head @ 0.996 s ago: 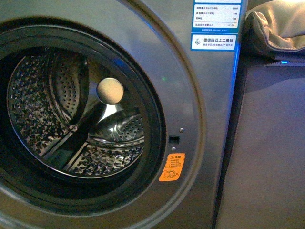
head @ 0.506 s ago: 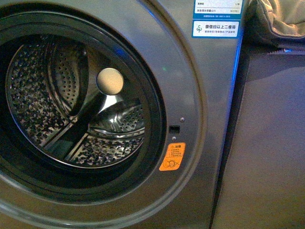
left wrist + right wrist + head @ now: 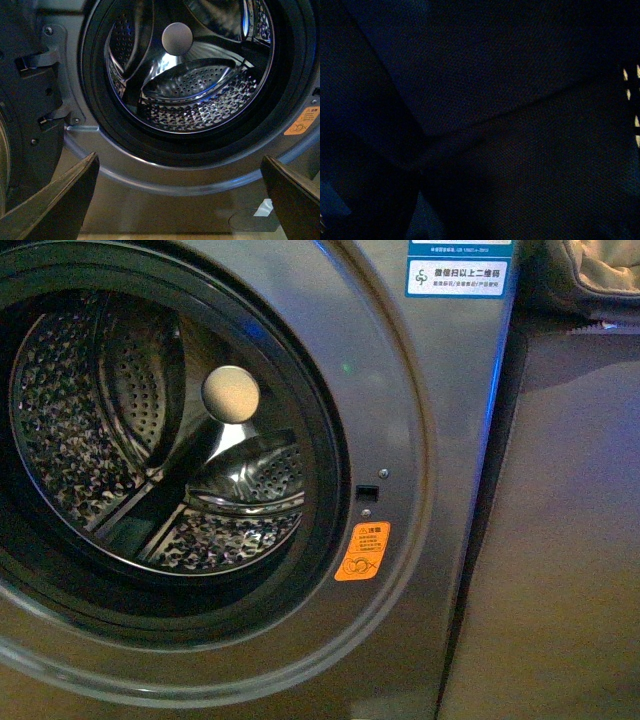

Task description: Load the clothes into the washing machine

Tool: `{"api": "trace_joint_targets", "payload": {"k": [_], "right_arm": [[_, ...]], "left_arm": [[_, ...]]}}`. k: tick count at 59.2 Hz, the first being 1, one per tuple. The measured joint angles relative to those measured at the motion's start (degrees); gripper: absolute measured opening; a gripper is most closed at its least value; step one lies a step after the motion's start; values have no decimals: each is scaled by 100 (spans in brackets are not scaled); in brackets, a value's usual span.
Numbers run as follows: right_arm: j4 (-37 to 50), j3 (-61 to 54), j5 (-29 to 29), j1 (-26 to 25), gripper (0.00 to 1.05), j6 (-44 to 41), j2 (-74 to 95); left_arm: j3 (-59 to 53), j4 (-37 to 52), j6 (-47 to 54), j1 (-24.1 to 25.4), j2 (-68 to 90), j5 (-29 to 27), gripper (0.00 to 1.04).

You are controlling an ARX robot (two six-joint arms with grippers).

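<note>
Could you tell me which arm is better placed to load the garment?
Right, probably: its wrist view is filled with the dark navy-blue soft fabric clothes, while the left pincer hangs open and empty before the grey metallic front-loading washing machine.

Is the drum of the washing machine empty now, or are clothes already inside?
Empty, as far as visible. The drum shows only bare perforated steel in front and left wrist views; no fabric.

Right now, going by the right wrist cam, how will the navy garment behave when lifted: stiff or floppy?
Probably floppy: the clothes show soft creases and overlapping folds, so they should drape and sag. Likely light for their size, as the weave looks fine. The matte woven surface seems unlikely to slip, though the view is dim.
</note>
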Motion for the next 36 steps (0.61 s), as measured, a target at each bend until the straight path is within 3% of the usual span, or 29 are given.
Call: {"api": "trace_joint_targets", "payload": {"k": [36], "right_arm": [[293, 496, -111, 153, 97, 431, 553]], "left_arm": [[0, 0, 2, 0, 0, 0, 98]]}}
